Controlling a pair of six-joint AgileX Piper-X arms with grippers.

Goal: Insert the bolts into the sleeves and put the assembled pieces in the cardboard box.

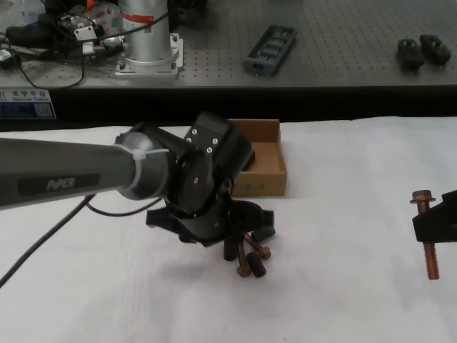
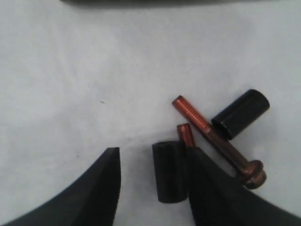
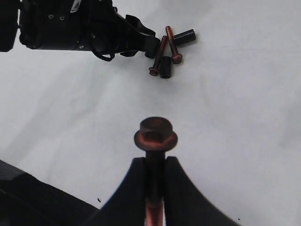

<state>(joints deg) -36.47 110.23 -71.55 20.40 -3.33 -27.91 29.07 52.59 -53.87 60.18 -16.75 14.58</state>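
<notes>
A small heap of copper bolts and black sleeves lies on the white cloth in front of the cardboard box. My left gripper hangs low over the heap, open. One black sleeve lies between its fingers, close against one finger. Beside it lie a long bolt, a second bolt partly hidden by that finger, and another sleeve. At the right edge my right gripper is shut on an upright copper bolt, head up, above the cloth.
The box is open, its inside mostly hidden by the left arm. Behind the cloth runs a perforated metal bench with a metal post, a dark ribbed case and two dark objects. A cable trails under the arm.
</notes>
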